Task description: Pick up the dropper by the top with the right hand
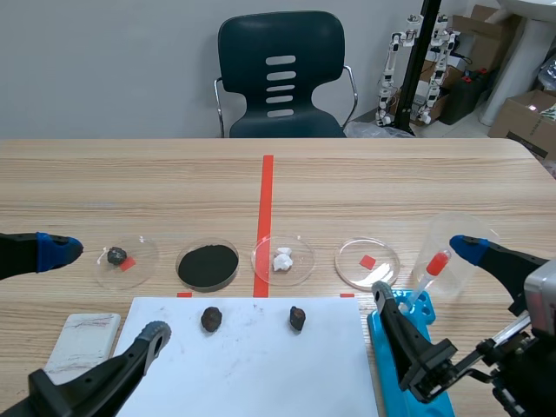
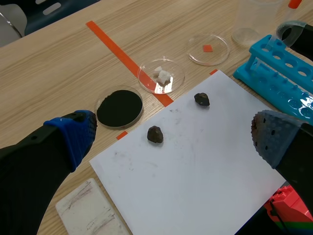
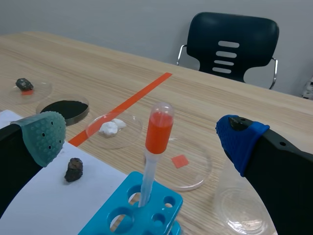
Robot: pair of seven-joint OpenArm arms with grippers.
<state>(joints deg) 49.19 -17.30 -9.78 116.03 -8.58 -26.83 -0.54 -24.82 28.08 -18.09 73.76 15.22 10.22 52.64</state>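
One dropper (image 3: pixel 159 128) upright in rack (image 3: pixel 152 208), centred ahead of right hand (image 3: pixel 141 137), released, untouched.

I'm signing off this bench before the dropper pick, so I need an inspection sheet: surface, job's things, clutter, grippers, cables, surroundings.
Surface: wooden table with tape marks; white paper at the robot's side.
Job's things: dropper, red bulb up, standing in the blue rack, not gripped.
Clutter: stone dish, black powder dish, white lumps dish and empty dish in a row; two dark stones on the paper; clear beaker beyond the rack; white tile beside the paper.
Grippers: left gripper open above the paper; right gripper open, fingers either side of the bulb, apart from it.
Cables: nothing seen.
Surroundings: black chair, small robot figures, cardboard boxes.
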